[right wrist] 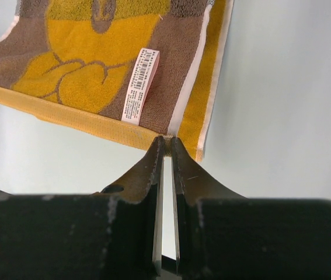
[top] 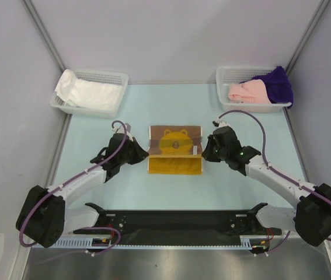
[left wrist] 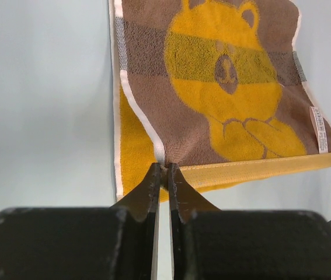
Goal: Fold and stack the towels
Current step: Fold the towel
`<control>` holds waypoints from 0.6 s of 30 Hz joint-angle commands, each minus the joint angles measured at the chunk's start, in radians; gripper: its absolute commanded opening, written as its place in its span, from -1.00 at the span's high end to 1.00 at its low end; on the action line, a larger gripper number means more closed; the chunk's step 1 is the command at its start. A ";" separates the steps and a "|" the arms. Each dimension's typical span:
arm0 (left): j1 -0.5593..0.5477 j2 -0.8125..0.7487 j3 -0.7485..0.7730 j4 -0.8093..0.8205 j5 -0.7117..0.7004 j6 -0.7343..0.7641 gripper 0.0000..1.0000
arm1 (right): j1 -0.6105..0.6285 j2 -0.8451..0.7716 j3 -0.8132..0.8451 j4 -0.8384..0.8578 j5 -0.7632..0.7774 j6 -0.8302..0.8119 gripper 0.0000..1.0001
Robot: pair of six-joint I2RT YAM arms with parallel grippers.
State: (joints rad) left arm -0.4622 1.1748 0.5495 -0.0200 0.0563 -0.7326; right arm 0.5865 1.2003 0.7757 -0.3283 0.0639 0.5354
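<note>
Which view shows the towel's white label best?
The right wrist view: the label lies close and large. The left wrist view shows it small at the towel's right edge; in the top view it is too small to tell.

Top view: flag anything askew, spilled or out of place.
The purple towel droops over the far corner of the right basket, and the white towel spills over the outer rim of the left basket; both look bunched, not folded. The bear towel, pinched by the left end effector and right end effector, is simply mid-fold.
</note>
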 commanded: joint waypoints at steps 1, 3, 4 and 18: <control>0.000 -0.024 -0.013 -0.015 -0.032 0.016 0.99 | 0.001 -0.024 -0.016 -0.029 0.039 -0.005 1.00; 0.002 -0.024 -0.022 -0.009 -0.033 0.016 0.99 | 0.004 -0.024 -0.038 -0.014 0.033 0.000 1.00; 0.000 -0.023 -0.032 -0.005 -0.035 0.015 0.99 | 0.010 -0.021 -0.049 -0.009 0.030 0.003 1.00; 0.002 0.057 -0.138 0.129 -0.010 -0.005 1.00 | 0.042 0.065 -0.190 0.113 0.020 0.034 1.00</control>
State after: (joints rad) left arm -0.4656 1.2194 0.4339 0.0574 0.0868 -0.7372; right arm 0.6338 1.2556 0.6067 -0.2173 0.0360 0.5735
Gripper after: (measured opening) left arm 0.090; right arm 0.097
